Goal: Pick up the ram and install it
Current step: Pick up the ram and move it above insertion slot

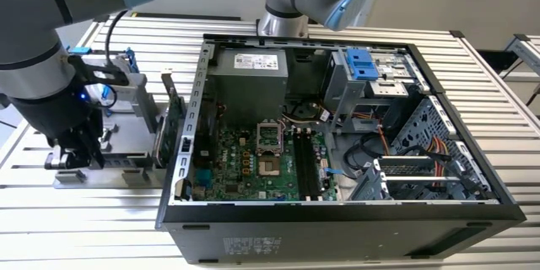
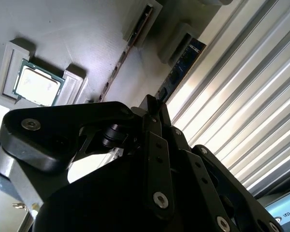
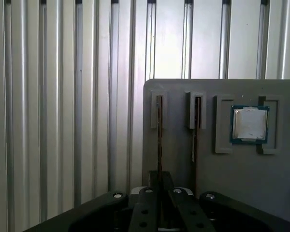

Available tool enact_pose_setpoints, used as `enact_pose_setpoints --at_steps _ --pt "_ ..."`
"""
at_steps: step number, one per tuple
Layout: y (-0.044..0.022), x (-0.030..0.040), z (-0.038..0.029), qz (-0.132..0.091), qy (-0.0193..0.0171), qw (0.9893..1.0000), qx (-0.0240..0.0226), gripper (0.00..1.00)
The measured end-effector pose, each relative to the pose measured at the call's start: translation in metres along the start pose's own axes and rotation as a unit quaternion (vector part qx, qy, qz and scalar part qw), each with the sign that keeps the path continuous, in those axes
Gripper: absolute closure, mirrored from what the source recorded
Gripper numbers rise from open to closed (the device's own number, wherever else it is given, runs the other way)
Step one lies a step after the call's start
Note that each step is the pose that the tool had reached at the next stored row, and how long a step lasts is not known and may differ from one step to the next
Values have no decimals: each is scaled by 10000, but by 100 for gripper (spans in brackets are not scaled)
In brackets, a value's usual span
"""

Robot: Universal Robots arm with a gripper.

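Note:
The ram (image 3: pixel 159 135) is a thin dark stick standing on edge in a slot of the grey holder (image 3: pixel 183 94). The second wrist view shows its bluish end (image 2: pixel 184 59). My gripper (image 3: pixel 159 181) is low over the holder with its fingers close together on both sides of the ram's near end, also visible in the second wrist view (image 2: pixel 157 104). In the exterior view the gripper (image 1: pixel 78 156) is down at the holder, to the left of the open computer case (image 1: pixel 337 210). A second similar stick (image 3: pixel 196 125) stands in the neighbouring slot.
A processor chip (image 3: pixel 250 124) lies in a pocket of the holder beside the sticks. A green expansion card (image 1: pixel 173 124) stands upright between holder and case. Long dark memory slots (image 1: pixel 304 162) run along the motherboard. A second arm's base (image 1: pixel 282 23) stands behind the case.

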State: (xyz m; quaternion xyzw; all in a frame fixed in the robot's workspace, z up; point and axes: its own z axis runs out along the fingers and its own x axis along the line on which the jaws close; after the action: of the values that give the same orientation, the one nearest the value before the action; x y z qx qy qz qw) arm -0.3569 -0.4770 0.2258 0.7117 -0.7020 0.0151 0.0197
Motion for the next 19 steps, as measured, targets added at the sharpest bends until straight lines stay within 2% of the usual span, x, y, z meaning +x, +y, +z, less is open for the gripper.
enact_pose_setpoints --at_steps 5,15,19 --pt "0 -2 -59 4 0 10000 22 100" --pt "2 -10 -191 25 1 9999 123 100" --pt "2 -12 -216 31 1 9999 163 100"
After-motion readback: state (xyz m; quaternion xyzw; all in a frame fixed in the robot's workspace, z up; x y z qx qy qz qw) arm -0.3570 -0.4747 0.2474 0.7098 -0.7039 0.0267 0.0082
